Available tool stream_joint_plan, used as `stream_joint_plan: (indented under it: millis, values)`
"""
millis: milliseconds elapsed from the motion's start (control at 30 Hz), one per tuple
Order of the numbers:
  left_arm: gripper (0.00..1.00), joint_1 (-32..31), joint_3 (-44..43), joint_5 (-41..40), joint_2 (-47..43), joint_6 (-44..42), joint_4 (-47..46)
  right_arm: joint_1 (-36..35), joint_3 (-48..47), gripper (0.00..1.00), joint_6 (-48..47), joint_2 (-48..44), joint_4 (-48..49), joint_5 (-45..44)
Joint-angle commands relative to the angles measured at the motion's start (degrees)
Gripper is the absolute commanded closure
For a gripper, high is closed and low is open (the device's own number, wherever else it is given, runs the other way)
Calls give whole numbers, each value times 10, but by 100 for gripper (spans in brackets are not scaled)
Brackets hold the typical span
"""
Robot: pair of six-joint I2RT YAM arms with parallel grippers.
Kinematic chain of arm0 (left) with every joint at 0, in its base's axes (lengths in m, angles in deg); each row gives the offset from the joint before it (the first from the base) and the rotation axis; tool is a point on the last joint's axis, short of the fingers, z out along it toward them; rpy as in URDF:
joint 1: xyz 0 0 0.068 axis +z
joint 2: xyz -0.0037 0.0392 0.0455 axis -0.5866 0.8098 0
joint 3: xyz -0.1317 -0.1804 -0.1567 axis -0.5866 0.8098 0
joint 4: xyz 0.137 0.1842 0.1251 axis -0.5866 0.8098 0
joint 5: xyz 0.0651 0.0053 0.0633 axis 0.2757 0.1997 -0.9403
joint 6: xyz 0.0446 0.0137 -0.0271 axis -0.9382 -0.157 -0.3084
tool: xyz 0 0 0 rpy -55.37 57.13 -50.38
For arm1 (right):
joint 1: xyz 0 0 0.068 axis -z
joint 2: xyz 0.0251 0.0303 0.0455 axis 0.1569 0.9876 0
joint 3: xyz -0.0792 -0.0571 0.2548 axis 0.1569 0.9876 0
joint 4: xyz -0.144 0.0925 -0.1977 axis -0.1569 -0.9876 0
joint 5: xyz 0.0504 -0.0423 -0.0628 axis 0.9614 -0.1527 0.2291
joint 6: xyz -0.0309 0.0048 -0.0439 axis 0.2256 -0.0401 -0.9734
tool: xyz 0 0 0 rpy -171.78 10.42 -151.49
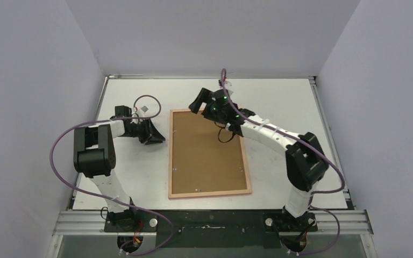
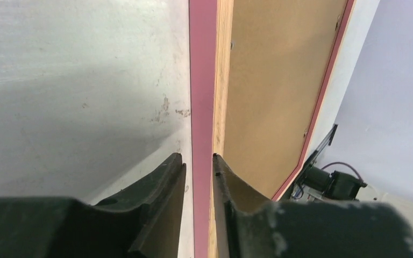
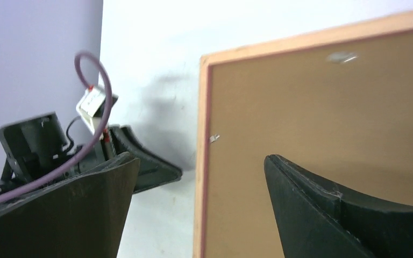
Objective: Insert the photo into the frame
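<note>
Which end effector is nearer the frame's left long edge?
Left. The left end effector sits just outside that edge of the frame; the right end effector hovers over its far end.

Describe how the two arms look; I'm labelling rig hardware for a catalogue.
The left arm and right arm have white links joined by boxy black joint housings. A purple cable loops along each. The left tool and right tool are black, each with two broad, tapering fingers. A small white tag hangs by the left wrist; green lights glow on the right wrist.
</note>
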Motion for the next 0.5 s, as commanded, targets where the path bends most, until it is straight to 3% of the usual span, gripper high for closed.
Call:
stream_joint_plan:
  millis: [0, 200, 467]
  values:
    - [74, 2, -39, 25, -26, -105, 107, 53, 44, 10, -60, -96, -96, -83]
    - [75, -14, -75, -34, -20, -326, 262, 163, 124, 10, -81, -154, -104, -65]
    - [85, -44, -49, -53, -30, -376, 276, 203, 112, 10, -88, -88, -76, -3]
